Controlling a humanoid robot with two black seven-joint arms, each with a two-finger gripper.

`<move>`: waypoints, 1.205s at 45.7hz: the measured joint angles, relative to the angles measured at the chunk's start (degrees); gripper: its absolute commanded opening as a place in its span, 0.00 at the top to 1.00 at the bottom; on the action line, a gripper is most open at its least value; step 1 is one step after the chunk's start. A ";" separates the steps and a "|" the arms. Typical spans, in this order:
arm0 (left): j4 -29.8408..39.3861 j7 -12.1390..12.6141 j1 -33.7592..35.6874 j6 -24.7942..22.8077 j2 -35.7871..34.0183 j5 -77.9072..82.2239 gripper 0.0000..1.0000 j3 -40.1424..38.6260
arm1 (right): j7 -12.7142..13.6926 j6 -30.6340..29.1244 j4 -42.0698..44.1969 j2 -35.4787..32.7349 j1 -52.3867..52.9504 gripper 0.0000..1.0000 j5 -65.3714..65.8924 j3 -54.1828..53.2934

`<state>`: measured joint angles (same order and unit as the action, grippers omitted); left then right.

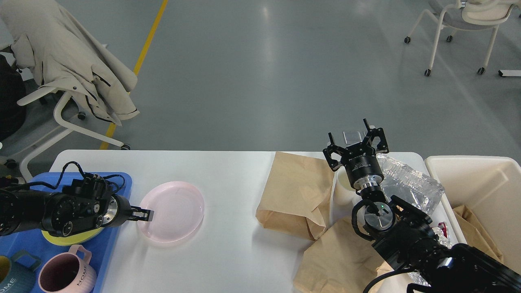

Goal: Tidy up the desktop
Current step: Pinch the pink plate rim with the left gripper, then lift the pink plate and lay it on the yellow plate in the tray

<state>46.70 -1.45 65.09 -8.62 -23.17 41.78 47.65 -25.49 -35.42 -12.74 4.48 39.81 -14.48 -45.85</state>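
- Desk (228, 260): a white top with rounded corners, seen from above, filling the lower part of the view.
- A pink plate (173, 209) lies flat on it, left of centre, just beside a blue tray (24, 252).
- The left claw (144, 213) is seen at the plate's left rim; its fingers lie close together over the rim, but whether they pinch it cannot be told.
- On the tray are seen a yellow plate (73, 238) and a pink mug (65, 274).
- Two brown paper bags (295, 195) lie right of centre, with crumpled clear plastic (409, 181) beside them.
- The right claw (354, 140) is held above the far edge, fingers spread apart, holding nothing.
- A cream bin (484, 179) stands at the right end.
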 measured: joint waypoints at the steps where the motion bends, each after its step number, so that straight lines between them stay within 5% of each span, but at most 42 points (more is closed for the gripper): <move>1: -0.04 0.14 -0.01 0.09 0.16 -0.01 0.41 -0.01 | 0.00 0.00 0.00 0.00 0.00 0.00 0.00 0.00; 38: -0.78 1.79 -0.84 0.52 2.06 0.23 0.55 0.53 | 0.00 0.00 -0.04 0.00 0.00 0.00 0.00 0.00; 41: -0.82 1.80 -1.07 0.59 2.07 0.23 0.60 0.45 | 0.00 0.00 -0.04 0.00 0.00 0.00 0.00 0.00; 49: -1.00 1.74 -1.43 0.97 2.08 0.24 0.97 0.26 | 0.00 0.00 -0.04 0.00 0.00 0.00 0.00 0.00; 55: -1.06 1.32 -1.69 1.05 2.09 0.30 1.00 0.17 | 0.00 0.00 -0.03 0.00 0.00 0.00 0.01 0.00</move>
<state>45.63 -0.13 63.40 -7.57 -21.07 42.09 47.83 -25.49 -35.42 -12.78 4.48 39.81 -14.47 -45.85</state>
